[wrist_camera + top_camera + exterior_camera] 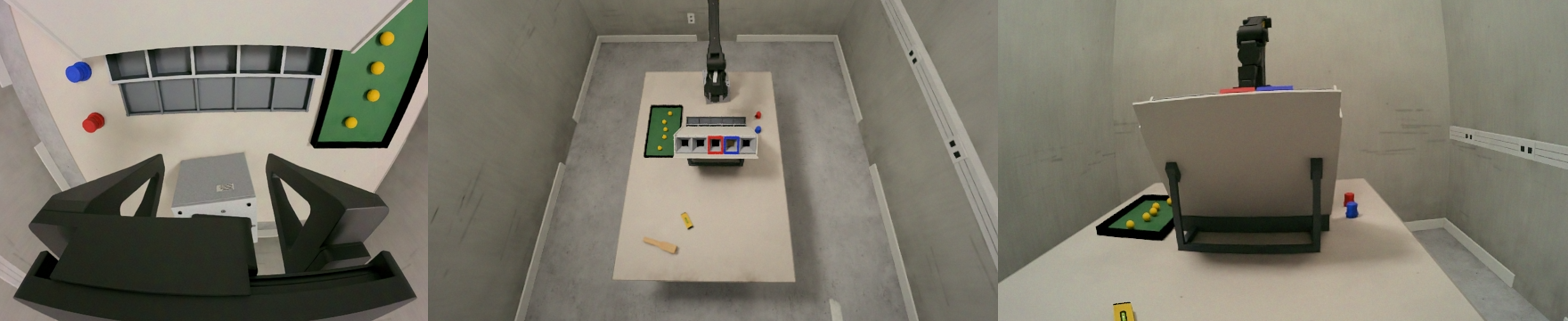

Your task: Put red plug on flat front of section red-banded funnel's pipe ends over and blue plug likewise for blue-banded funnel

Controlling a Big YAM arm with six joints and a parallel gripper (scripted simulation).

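Observation:
The funnel box stands mid-table with a row of funnels; one is red-banded, one blue-banded. Its white cover hides the pipes. The grey row of sections lies below it, with flat front parts, all empty. The red plug and blue plug stand on the table beside the sections. Several yellow marbles lie in the green tray. My gripper is open and empty, pointing down above the arm's grey base, apart from everything.
A yellow block and a wooden spatula lie near the table's front. The arm's column rises at the back edge. Walls enclose the floor around the table.

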